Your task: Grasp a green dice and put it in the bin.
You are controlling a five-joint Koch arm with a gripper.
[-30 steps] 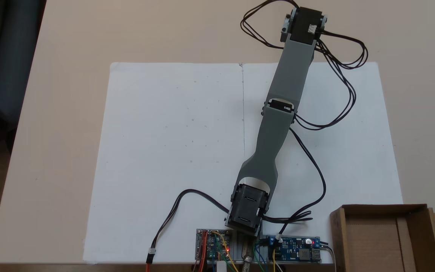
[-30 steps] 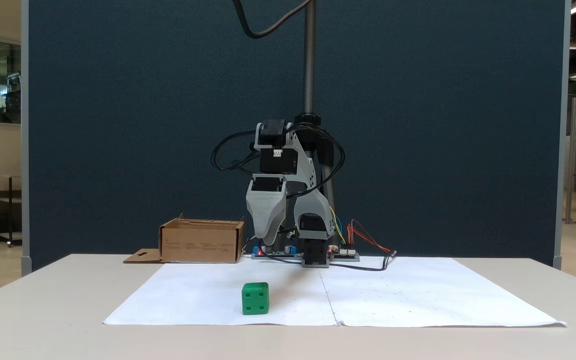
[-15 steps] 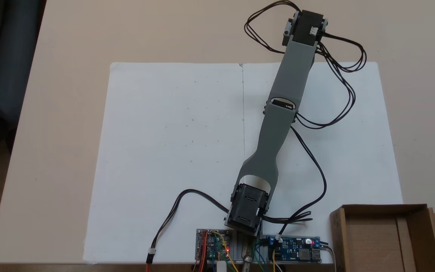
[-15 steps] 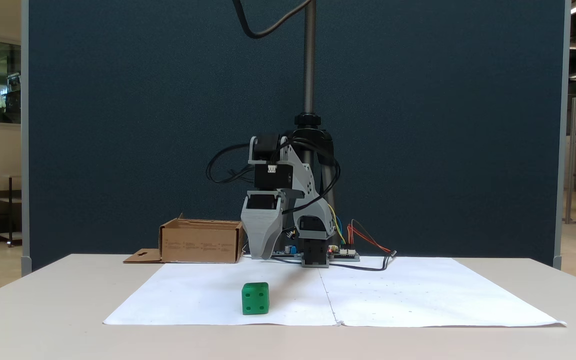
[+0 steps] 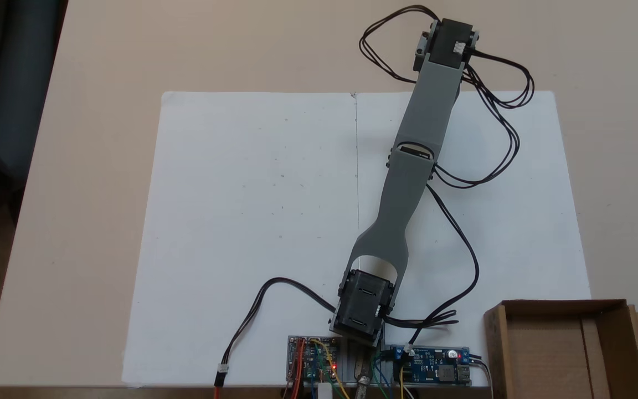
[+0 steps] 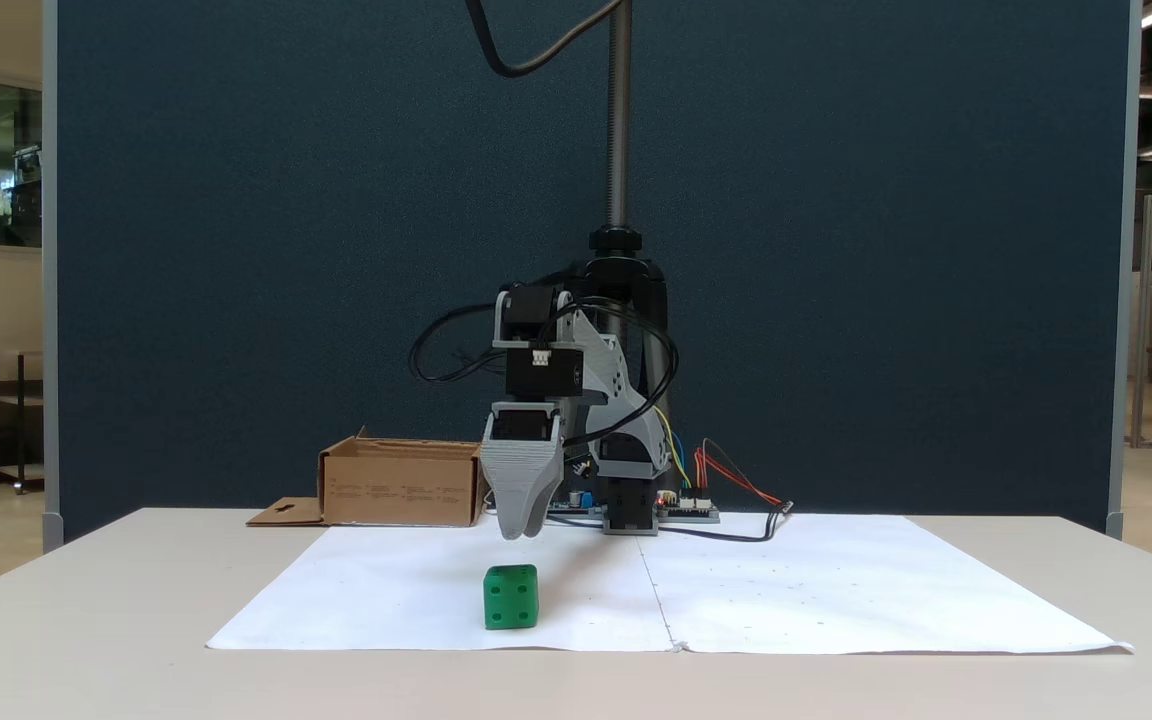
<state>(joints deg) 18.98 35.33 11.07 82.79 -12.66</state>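
The green dice [image 6: 511, 597] sits on the white paper near its front edge, just left of the centre fold in a fixed view from the front. My gripper [image 6: 519, 532] points down at a slant and hangs a little above the dice, apart from it. It looks like one grey wedge, so I cannot make out a gap between the jaws. From above, the grey arm [image 5: 407, 183] stretches across the paper to its wrist motor [image 5: 446, 41] and covers the dice. The bin, a brown cardboard box [image 5: 557, 305] [image 6: 401, 488], stands beside the arm's base.
Circuit boards [image 5: 432, 370] and loose black cables [image 5: 496, 138] lie around the base and beside the arm. The white paper sheet [image 5: 252, 210] covers the middle of the beige table. A dark blue partition [image 6: 236, 250] stands behind the table.
The gripper has come down steadily toward the dice, its tip now near the table. The dice and the bin have not moved.
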